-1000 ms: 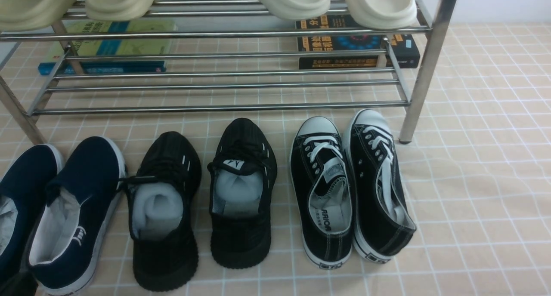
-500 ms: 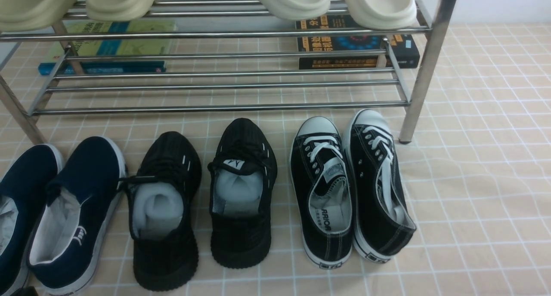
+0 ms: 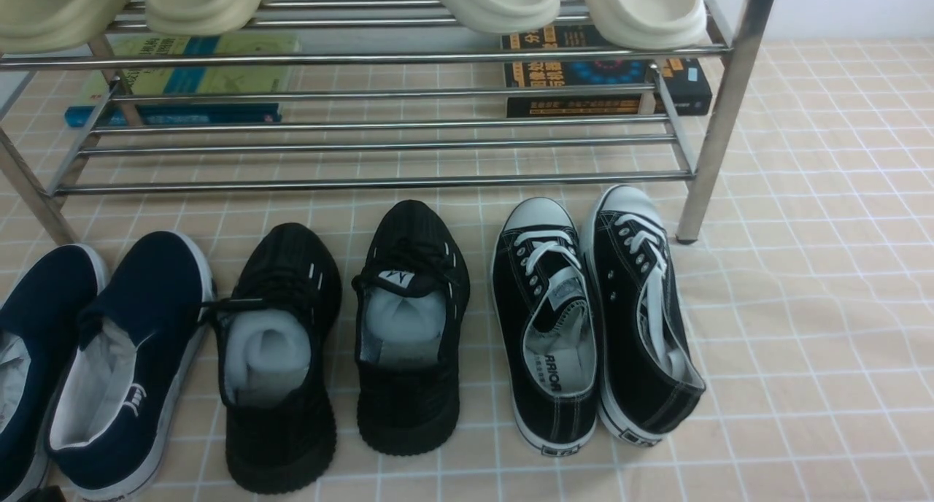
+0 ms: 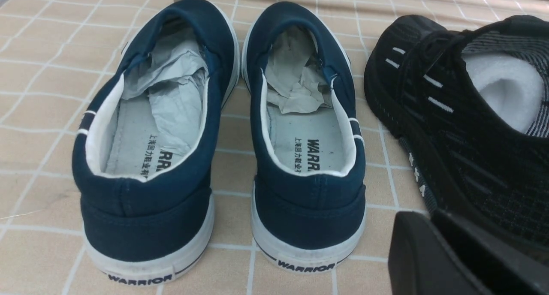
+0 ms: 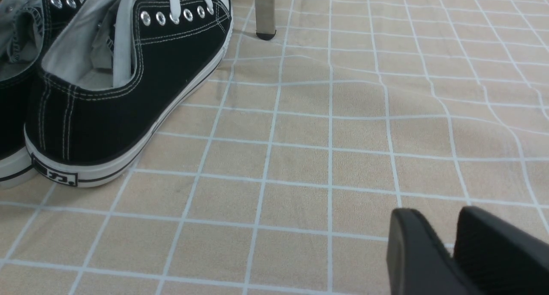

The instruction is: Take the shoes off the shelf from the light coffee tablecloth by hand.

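Two black knit shoes [image 3: 343,341] on tablecloth [image 3: 803,305] before shelf [image 3: 379,181], just beside left gripper [image 4: 433,243]; two navy slip-ons [image 4: 223,136], two canvas sneakers [image 5: 107,85] show in wrist views; left gripper shut, right gripper part open

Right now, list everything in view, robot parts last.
black knit sneakers: two, all black, on the cloth before the rack, middle.
canvas sneakers: two, black with white toes, right of those.
slip-ons: two, navy, far left.
slippers: four, cream, on the rack's upper tier.
books: two stacks, green-blue and black, behind the rack.
shoe rack: one, steel.
tablecloth: one, beige grid.
left gripper: black, beside a knit sneaker.
right gripper: black, over bare cloth.
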`<state>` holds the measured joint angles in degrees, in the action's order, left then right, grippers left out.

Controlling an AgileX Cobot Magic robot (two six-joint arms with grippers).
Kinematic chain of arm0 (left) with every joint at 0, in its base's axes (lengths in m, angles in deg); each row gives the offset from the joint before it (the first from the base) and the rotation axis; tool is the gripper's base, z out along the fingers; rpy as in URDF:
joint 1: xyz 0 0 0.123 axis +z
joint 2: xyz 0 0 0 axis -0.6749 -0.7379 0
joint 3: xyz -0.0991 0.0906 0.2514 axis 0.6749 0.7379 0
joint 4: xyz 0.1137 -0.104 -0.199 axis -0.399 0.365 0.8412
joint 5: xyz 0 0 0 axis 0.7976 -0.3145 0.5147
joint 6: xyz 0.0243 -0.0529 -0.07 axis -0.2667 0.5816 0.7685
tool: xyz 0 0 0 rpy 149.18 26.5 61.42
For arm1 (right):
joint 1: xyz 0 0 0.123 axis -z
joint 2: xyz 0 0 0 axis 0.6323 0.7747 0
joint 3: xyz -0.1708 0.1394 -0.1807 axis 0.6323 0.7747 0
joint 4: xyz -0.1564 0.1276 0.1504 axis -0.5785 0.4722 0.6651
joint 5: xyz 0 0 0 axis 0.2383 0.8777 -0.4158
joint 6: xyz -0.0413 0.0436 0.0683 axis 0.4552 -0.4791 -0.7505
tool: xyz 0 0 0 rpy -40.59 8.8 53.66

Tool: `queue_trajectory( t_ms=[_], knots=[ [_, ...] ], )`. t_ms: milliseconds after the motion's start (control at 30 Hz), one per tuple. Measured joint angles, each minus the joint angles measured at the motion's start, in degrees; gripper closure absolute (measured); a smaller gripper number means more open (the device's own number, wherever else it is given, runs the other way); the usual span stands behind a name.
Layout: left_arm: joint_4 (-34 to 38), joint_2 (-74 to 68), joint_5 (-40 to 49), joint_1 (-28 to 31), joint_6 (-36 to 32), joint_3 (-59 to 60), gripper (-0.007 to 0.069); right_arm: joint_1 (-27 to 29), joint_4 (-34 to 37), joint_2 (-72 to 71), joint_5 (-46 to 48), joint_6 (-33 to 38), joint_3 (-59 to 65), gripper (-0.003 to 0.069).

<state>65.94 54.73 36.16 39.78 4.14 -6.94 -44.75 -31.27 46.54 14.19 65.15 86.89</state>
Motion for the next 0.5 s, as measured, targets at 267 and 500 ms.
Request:
queue_trajectory(
  t_ms=[267,500],
  knots=[
    [0.00,0.00,0.00,0.00,0.00,0.00,0.0549,0.00,0.00,0.00,0.00,0.01,0.00,0.0470],
    [0.00,0.00,0.00,0.00,0.00,0.00,0.0540,0.00,0.00,0.00,0.00,0.01,0.00,0.0459]
  ],
)
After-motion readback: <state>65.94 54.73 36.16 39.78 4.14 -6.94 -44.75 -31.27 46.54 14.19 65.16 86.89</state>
